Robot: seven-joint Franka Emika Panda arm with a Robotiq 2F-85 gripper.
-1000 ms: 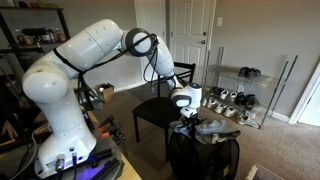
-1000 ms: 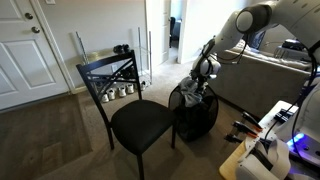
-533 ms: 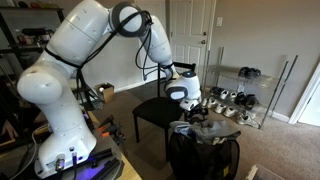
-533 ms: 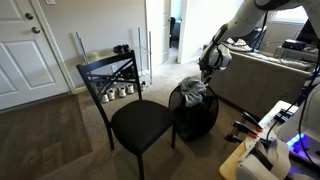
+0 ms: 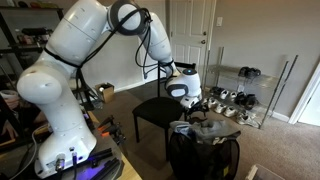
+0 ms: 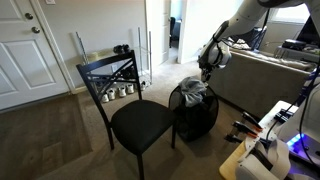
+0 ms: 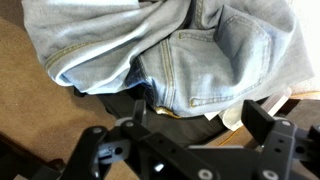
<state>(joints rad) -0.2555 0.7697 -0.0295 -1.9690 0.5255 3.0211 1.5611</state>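
A pair of light blue jeans (image 7: 200, 50) lies crumpled on top of a black hamper (image 5: 205, 160), seen in both exterior views, jeans (image 6: 193, 90) on hamper (image 6: 195, 118). My gripper (image 7: 200, 118) hangs a short way above the jeans, open, with nothing between its black fingers (image 7: 265, 120). In both exterior views the gripper (image 5: 190, 103) (image 6: 205, 72) stands clear of the cloth. A white scrap (image 7: 232, 117) shows under the jeans' edge, beside the dark hamper rim (image 7: 110, 103).
A black chair (image 6: 140, 122) stands right beside the hamper. A wire rack with shoes (image 5: 235, 100) lines the back wall by a white door (image 6: 20, 50). A grey couch (image 6: 270, 85) is behind the hamper. Tools (image 6: 250, 125) lie on the near table.
The gripper opened and let go of the jeans, then rose from the hamper. The jeans stay draped on top.
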